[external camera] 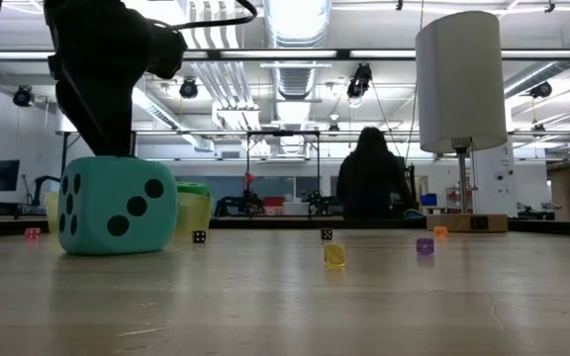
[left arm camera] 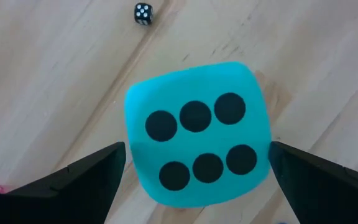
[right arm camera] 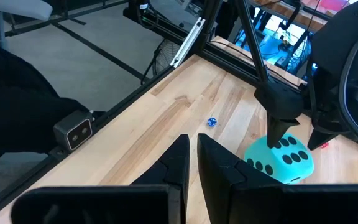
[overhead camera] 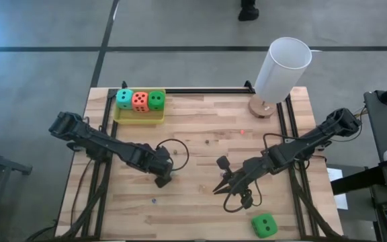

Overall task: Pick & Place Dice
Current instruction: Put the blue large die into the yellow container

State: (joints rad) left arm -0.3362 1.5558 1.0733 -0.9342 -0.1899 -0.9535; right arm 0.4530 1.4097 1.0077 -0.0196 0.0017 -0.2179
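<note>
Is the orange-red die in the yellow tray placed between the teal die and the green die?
Yes: in the high view the orange-red die sits in the yellow tray with a teal die on one side and a green die on the other.

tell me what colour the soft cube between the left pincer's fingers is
Teal with black pips, six on the face that shows, on the soft teal cube; the left wrist view shows it best.

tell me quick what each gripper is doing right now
left gripper: open, straddling the teal die, not gripping.
right gripper: nearly shut, holding nothing.
</note>
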